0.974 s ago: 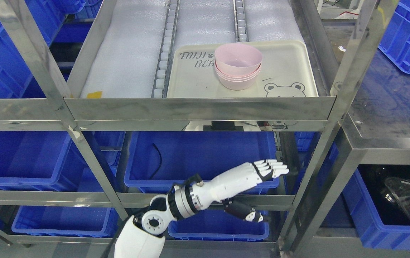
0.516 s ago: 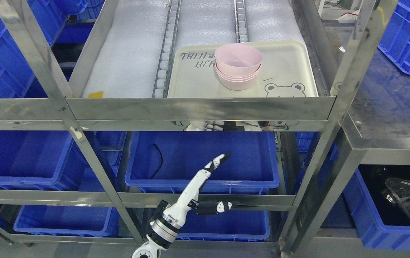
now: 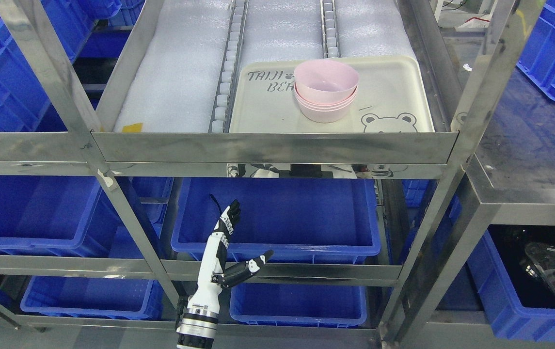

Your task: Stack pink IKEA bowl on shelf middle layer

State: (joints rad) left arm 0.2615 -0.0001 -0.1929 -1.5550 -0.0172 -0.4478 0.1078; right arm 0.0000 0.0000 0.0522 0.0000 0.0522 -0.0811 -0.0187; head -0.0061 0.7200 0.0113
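Steel shelving (image 3: pixel 267 148) fills the view, its framed layers standing among blue plastic crates. On the upper visible layer, lined with white foam sheeting (image 3: pixel 180 72) and split by two roller tracks (image 3: pixel 226 72), lies a cream tray (image 3: pixel 393 92) printed with a cartoon bear and partial lettering. The pink bowls (image 3: pixel 326 90) sit on this tray as a nested stack, just left of its middle and toward the back edge, up and to the left of the bear's face. The topmost bowl is tilted a little in the ones beneath it, its rim lifted on one side. The stack stands upright, free of any hand, with bare tray on every side.

A small yellow tag (image 3: pixel 129 127) lies on the foam at the front left corner of the same layer.

Below the shelf's front rail, a large blue crate (image 3: pixel 277 218) sits on the next layer, with a thin black cable (image 3: pixel 215 202) lying inside it, at the left. More blue crates (image 3: pixel 30 213) flank it and fill the lowest layer.

The left hand (image 3: pixel 226 242) rises from the bottom edge left of the middle, in front of the large crate, well below the bowls. Its fingers (image 3: pixel 229 219) point upward, extended and close together, while the thumb juts out to the right; they hold nothing.

To the right, a dark grey tabletop (image 3: pixel 529 140) adjoins the shelving, with a further blue crate on it at the far corner.
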